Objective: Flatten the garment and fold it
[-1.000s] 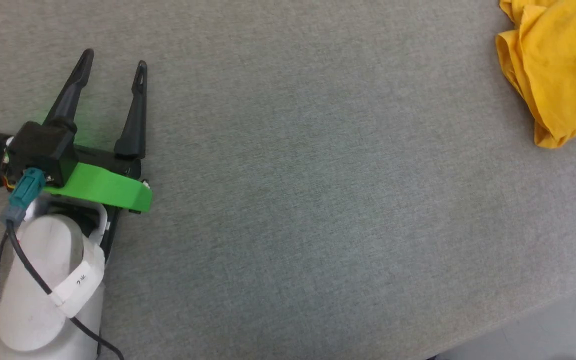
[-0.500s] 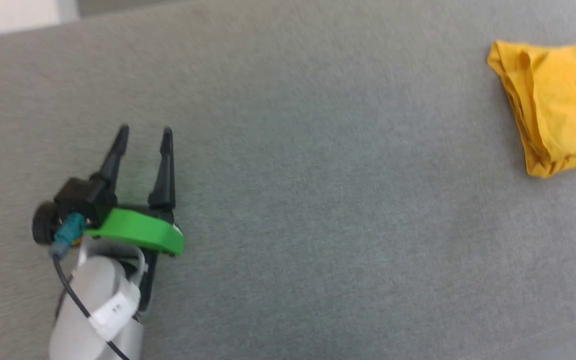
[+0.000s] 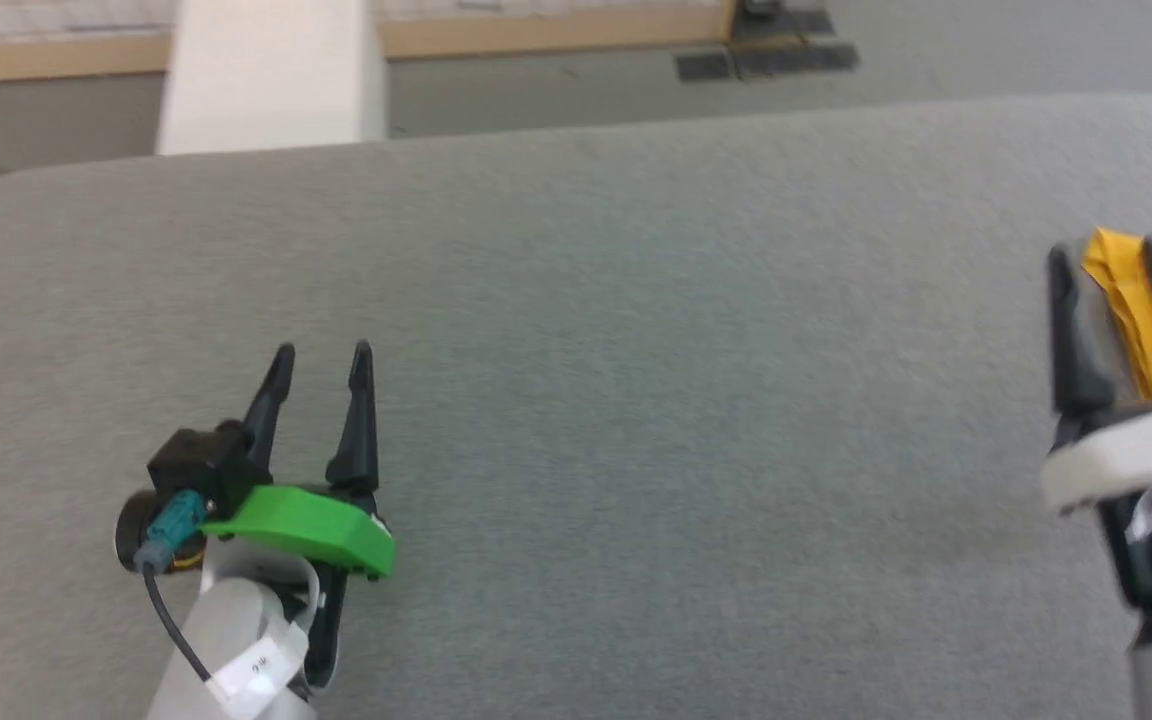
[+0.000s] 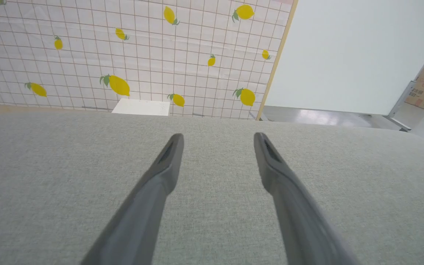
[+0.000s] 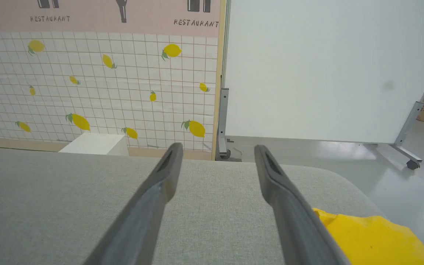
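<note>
Above grey table (image 3: 636, 400) near lemon-print wall (image 4: 123, 55), left gripper (image 3: 322, 353) and right gripper (image 3: 1104, 251) spread wide.

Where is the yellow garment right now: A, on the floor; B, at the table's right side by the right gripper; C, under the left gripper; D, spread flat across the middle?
B: the garment lies bunched just beyond the right gripper, far from the left gripper.

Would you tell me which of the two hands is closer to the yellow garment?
The right hand, white-collared: the garment lies right beside it. The green-collared left hand is far across the grey surface.
</note>
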Controlling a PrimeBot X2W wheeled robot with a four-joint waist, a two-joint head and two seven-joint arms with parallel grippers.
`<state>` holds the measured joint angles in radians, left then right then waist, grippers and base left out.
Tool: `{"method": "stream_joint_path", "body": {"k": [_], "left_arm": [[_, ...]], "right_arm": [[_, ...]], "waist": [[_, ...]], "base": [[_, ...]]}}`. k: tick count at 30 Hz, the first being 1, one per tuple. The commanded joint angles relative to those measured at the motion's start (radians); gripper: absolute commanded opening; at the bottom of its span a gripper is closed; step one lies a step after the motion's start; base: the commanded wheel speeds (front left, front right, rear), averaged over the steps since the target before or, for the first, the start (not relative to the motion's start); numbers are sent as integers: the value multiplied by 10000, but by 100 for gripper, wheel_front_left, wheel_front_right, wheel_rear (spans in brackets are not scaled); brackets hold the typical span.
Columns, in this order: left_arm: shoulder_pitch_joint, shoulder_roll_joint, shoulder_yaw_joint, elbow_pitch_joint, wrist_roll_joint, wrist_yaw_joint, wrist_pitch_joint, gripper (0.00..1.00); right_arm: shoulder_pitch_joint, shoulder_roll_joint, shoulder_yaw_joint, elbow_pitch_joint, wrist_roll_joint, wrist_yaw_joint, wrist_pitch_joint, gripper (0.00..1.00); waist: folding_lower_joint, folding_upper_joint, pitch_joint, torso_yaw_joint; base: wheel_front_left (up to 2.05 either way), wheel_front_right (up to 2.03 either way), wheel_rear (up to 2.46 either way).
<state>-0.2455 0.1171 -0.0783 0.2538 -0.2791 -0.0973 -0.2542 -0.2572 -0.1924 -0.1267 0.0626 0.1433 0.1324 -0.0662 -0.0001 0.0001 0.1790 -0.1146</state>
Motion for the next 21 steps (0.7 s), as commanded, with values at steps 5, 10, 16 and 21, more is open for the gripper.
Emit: {"method": "stream_joint_path", "body": {"k": [5, 10, 16, 21], "left_arm": [[468, -181, 88, -10, -14, -63, -73, 100], [879, -306, 185, -96, 77, -63, -74, 100], [1279, -437, 215, -96, 164, -74, -75, 100], [1459, -514, 255, -93, 201, -81, -75, 100]], "right_arm": [[1062, 683, 98, -401, 177, -17, -263, 100], [1767, 1088, 273, -486, 16, -17, -489, 100], [2374, 1335, 351, -362, -150, -17, -576, 100], [2781, 1404, 382, -281, -284, -17, -631, 100]], "waist": [[1, -1, -1137, 1069], [1, -1, -1385, 1188], [1, -1, -1601, 1324], [1, -1, -1703, 1434]], "base": [[0, 0, 0], [0, 0, 0], [0, 0, 0], [0, 0, 0]]}}
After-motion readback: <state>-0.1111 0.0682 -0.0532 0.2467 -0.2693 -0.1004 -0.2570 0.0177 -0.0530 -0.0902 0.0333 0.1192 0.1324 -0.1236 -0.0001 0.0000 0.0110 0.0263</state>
